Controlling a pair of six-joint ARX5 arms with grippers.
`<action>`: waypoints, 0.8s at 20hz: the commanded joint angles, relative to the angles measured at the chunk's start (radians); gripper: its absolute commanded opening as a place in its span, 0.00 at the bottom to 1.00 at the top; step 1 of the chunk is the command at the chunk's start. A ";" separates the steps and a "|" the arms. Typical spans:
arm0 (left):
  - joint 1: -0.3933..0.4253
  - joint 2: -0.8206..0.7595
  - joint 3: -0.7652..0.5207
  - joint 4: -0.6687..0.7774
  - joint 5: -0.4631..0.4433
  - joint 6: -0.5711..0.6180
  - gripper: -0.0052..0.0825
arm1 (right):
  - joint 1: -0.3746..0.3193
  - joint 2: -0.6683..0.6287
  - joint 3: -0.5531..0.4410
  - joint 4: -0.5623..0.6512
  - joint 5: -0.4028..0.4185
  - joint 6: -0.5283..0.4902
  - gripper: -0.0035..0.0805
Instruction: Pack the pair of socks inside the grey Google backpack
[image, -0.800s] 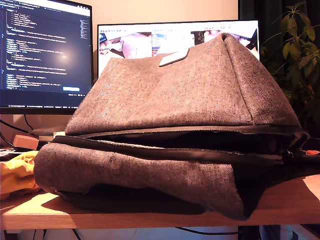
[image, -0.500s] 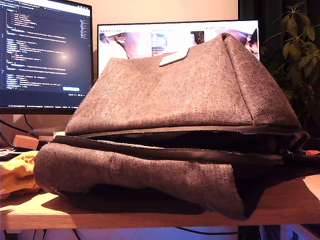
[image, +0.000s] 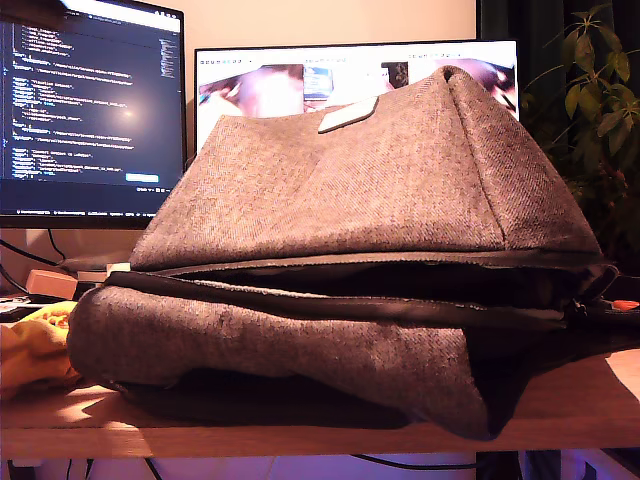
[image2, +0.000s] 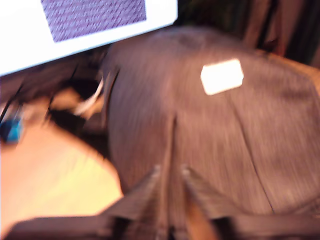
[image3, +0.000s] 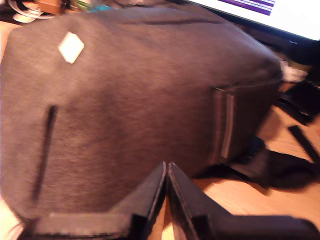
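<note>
The grey Google backpack (image: 350, 200) lies on its side and fills the middle of the exterior view, its pale patch (image: 348, 114) near the top. A dark zipper gap (image: 400, 280) runs across its front. The mustard-yellow pair of socks (image: 30, 345) sits on the table at the exterior view's left edge, against the bag. Neither gripper shows clearly in the exterior view. My first gripper (image2: 171, 175) hovers over the backpack (image2: 225, 140), jaws a narrow gap apart, nothing between them. My second gripper (image3: 167, 167) is shut and empty above the backpack (image3: 140, 100).
Two lit monitors (image: 90, 100) (image: 300, 80) stand behind the bag. A leafy plant (image: 600, 100) rises at the exterior view's right. The wooden table (image: 580, 400) shows in front of the bag. Black straps (image3: 280, 165) trail beside the bag.
A dark blur has come into the exterior view's top left corner and the socks have dimmed. The backpack has not moved.
</note>
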 joint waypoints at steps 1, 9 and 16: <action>-0.016 0.071 0.007 0.065 0.021 0.011 0.66 | 0.000 0.030 -0.005 0.008 -0.031 0.000 0.03; -0.071 0.409 0.098 0.241 -0.018 0.085 0.67 | 0.000 0.104 -0.005 0.047 -0.051 -0.008 0.03; -0.103 0.566 0.175 0.212 0.028 0.086 0.48 | 0.000 0.106 -0.005 0.080 -0.059 -0.035 0.03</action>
